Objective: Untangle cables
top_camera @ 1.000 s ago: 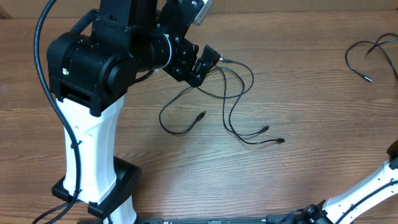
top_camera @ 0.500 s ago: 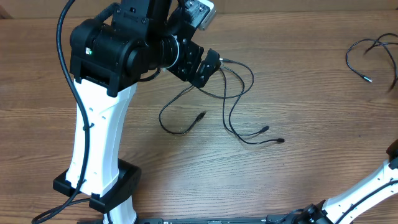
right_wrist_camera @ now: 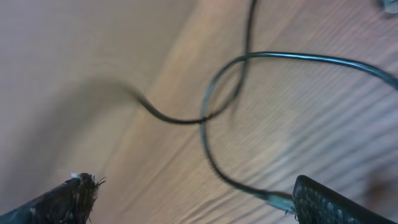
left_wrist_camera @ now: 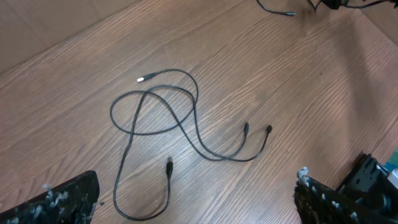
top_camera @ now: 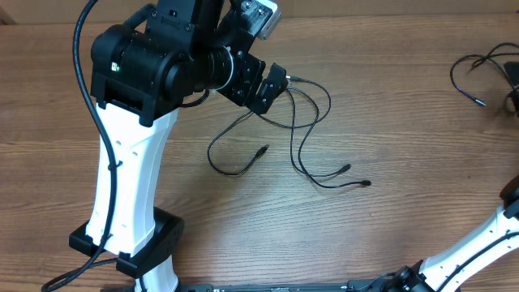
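Note:
A tangle of thin black cables (top_camera: 302, 130) lies mid-table, looped over itself, with several plug ends (top_camera: 349, 169) spread toward the front. My left gripper (top_camera: 269, 86) hovers above its back-left loops. In the left wrist view this gripper (left_wrist_camera: 196, 205) is open, its fingers (left_wrist_camera: 65, 202) wide apart and empty, the tangle (left_wrist_camera: 163, 109) on the wood below. A separate black cable (top_camera: 477, 71) lies at the far right. My right gripper (top_camera: 512, 77) is over it at the frame edge. Up close that gripper (right_wrist_camera: 199, 202) is open, with the cable (right_wrist_camera: 249, 81) under it and one plug end (right_wrist_camera: 273, 199) beside a finger.
The left arm's white column and black base (top_camera: 122, 235) stand at the front left. A white link of the right arm (top_camera: 478, 243) crosses the front right corner. Bare wooden tabletop (top_camera: 422, 146) separates the two cable groups.
The right gripper has opened and now shows at the right edge above the far-right cable. The left arm's upper body shifted right a second ago, then held still. The middle tangle has not moved.

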Action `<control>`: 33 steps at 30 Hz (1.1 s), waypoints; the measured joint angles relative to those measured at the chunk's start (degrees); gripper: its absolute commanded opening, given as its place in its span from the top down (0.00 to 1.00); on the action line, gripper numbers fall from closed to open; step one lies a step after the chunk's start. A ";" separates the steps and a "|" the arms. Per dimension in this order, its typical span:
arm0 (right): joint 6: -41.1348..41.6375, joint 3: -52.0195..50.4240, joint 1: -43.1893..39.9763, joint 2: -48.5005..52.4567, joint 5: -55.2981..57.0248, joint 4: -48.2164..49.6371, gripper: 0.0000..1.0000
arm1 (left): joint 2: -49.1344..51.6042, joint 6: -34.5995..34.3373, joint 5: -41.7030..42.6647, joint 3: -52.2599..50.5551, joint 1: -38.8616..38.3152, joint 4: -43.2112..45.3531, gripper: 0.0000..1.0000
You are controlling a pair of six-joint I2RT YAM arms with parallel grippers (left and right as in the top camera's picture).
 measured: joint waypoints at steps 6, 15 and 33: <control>-1.05 3.98 2.01 -11.23 -2.91 -0.26 0.00 | -0.02 0.00 -2.34 0.00 0.00 -0.02 0.00; -11.39 8.04 10.67 -35.82 -4.33 1.95 0.00 | 0.00 0.00 -6.60 0.00 0.00 1.25 0.00; -19.65 8.24 34.07 -40.74 -5.09 -3.67 0.00 | 0.00 0.00 -12.11 0.00 0.00 2.16 0.00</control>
